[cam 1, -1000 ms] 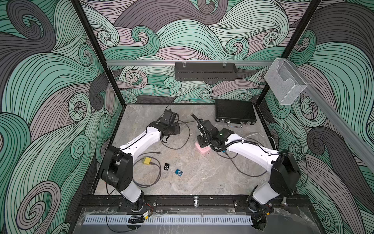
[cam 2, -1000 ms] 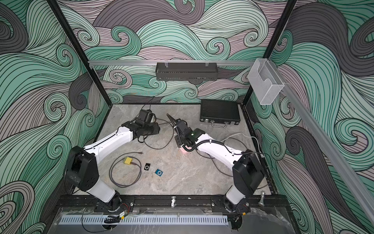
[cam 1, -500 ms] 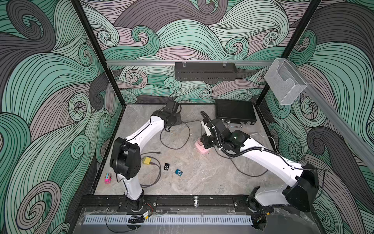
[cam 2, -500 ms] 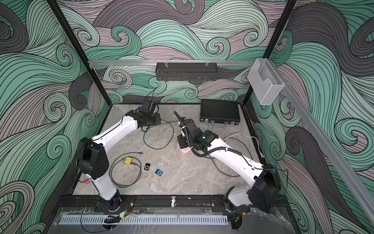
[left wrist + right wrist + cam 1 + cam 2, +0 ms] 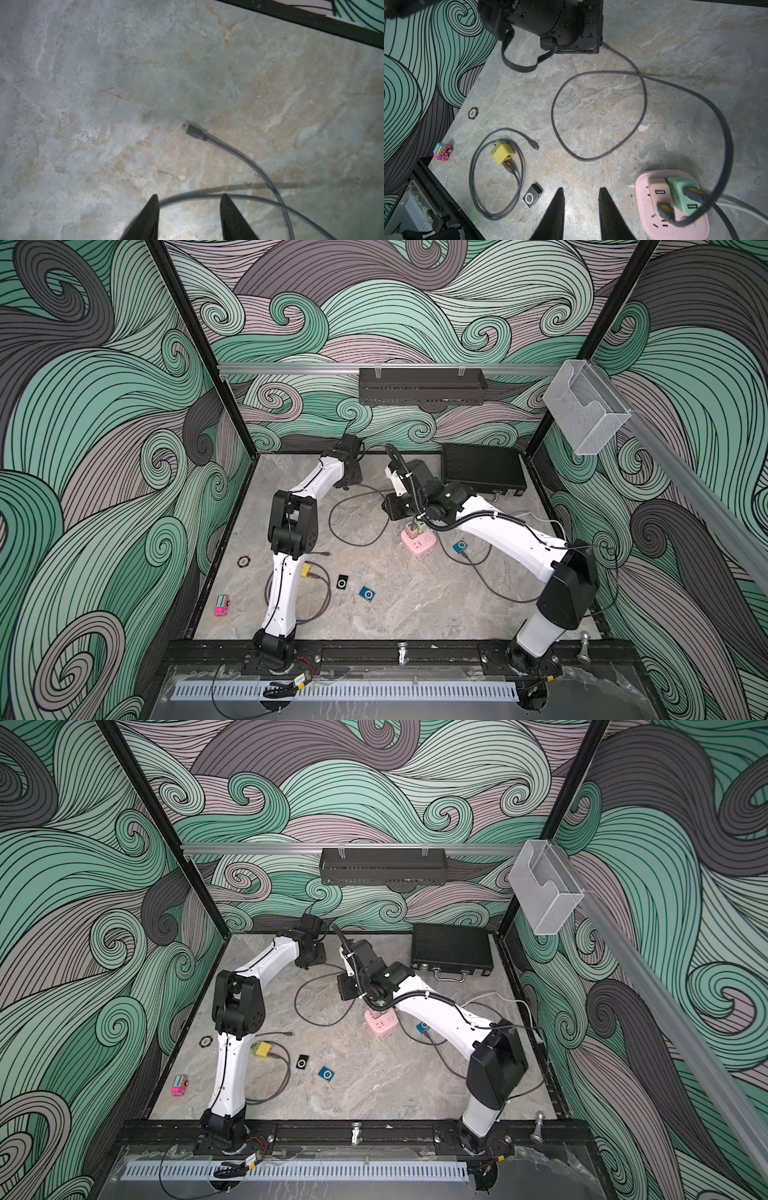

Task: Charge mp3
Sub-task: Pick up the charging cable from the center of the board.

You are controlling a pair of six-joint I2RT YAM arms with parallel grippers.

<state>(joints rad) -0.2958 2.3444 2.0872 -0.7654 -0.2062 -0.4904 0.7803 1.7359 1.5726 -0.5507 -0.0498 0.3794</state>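
left hand moved rearward | fingers apart, grey cable crossing beneath, ungripped | right hand apart, empty

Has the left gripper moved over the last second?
Yes. In a top view the left gripper has shifted toward the back wall. It is now about level with the black case instead of partly in front of it.

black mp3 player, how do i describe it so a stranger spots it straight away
On the marble table, find the yellow charger and its coiled grey cable. The black mp3 player lies beside that coil. Its same-shaped neighbour is blue.
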